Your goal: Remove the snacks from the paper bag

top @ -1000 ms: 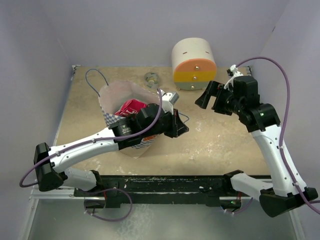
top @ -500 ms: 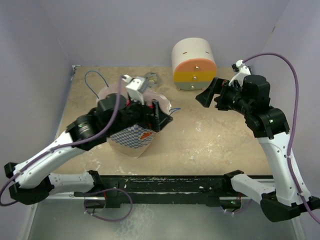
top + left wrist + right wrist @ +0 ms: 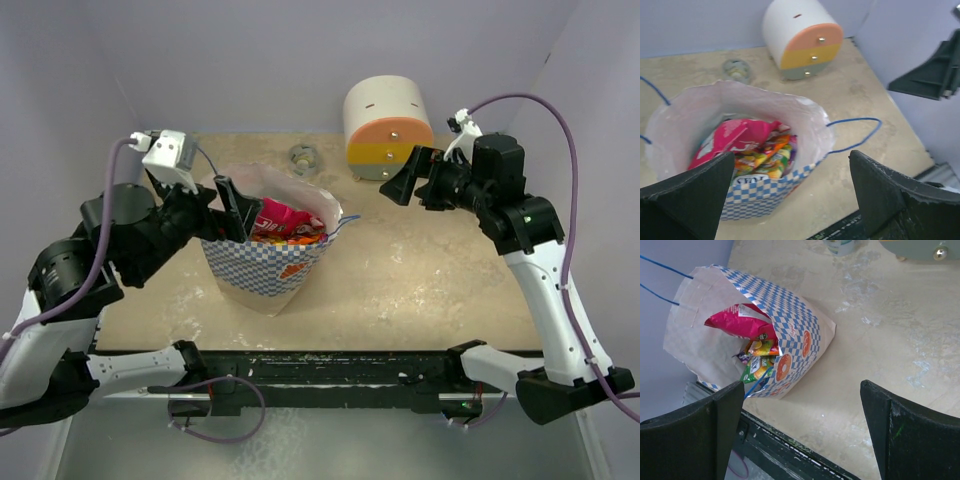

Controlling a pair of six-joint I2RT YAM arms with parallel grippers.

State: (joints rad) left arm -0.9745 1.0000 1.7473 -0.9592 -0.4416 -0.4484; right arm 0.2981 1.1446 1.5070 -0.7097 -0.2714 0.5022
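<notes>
Paper bag (image 3: 262,270) upright w/ snacks (image 3: 280,220) inside; L gripper (image 3: 791,154) & R gripper (image 3: 801,384) jaws both spread, empty

Paper bag (image 3: 262,275): one, with two blue cord handles (image 3: 860,131).
Snacks (image 3: 735,140): at least three packets showing, pink, orange-yellow and green; full count hidden.
Drawer box (image 3: 385,105): one, with three drawers (image 3: 810,42).
Small clear container (image 3: 736,70): one.

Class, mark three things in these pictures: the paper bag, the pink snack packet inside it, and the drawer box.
paper bag (image 3: 262,272), top external view, checkered outer wall.
pink snack packet (image 3: 732,141), left wrist view, middle of its face.
drawer box (image 3: 389,132), top external view, orange drawer front.
</notes>
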